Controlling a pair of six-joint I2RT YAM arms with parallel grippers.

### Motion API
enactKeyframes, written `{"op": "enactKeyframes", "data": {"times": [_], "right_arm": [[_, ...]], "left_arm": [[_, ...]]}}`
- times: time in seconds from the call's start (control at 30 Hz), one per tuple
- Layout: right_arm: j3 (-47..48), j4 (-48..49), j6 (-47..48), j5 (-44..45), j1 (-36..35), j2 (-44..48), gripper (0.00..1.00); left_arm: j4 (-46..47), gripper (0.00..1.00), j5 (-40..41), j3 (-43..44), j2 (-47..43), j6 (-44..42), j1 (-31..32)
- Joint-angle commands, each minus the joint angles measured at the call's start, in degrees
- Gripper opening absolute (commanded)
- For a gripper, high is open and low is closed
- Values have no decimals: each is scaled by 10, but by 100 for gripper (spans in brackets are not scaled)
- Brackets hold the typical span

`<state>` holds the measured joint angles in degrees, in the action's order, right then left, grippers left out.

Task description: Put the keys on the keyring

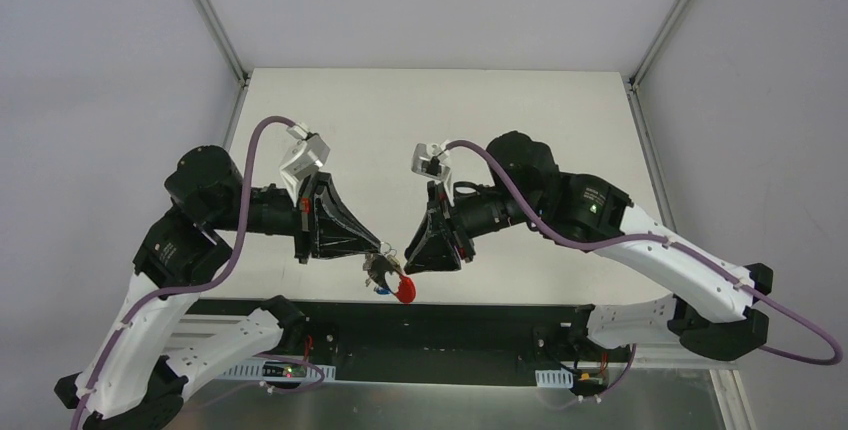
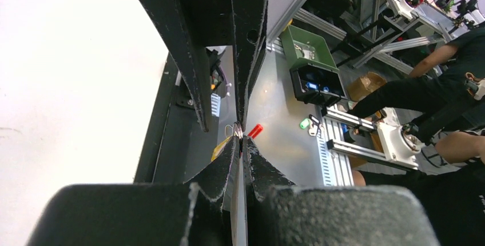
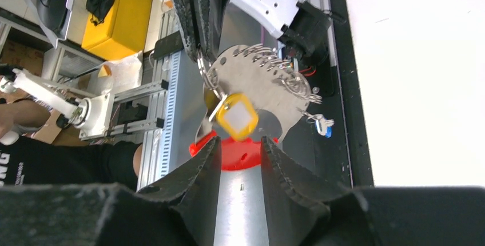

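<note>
silver keyring (image 3: 204,74) half-hidden in end effector (image 3: 200,50)

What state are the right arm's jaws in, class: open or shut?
Open. The right wrist view shows the two jaws apart with a clear gap; the yellow-headed key hangs just beyond it, not pinched.

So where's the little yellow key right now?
In the right wrist view the yellow key hangs just past the open right gripper, beside the silver ring that the left gripper pinches, with the red strap behind it.
</note>
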<state>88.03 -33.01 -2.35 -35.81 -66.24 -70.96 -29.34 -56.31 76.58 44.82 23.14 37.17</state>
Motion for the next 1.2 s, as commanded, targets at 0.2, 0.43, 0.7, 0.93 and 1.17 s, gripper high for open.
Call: {"op": "enactKeyframes", "data": {"times": [0.2,0.43,0.7,0.93,1.17], "right_arm": [[-4,104,77,69,-21,56,35],[-46,186,177,78,-37,82,36],[-56,233,226,68,-52,76,35],[-49,257,236,68,-68,67,32],[-38,263,240,80,-77,52,25]], "left_arm": [[169,0,19,-58,-43,9,4],[357,0,18,-134,-83,71,4],[458,0,18,-169,-98,108,4],[483,0,21,-184,-106,116,4],[493,0,24,-191,-111,117,4]]}}
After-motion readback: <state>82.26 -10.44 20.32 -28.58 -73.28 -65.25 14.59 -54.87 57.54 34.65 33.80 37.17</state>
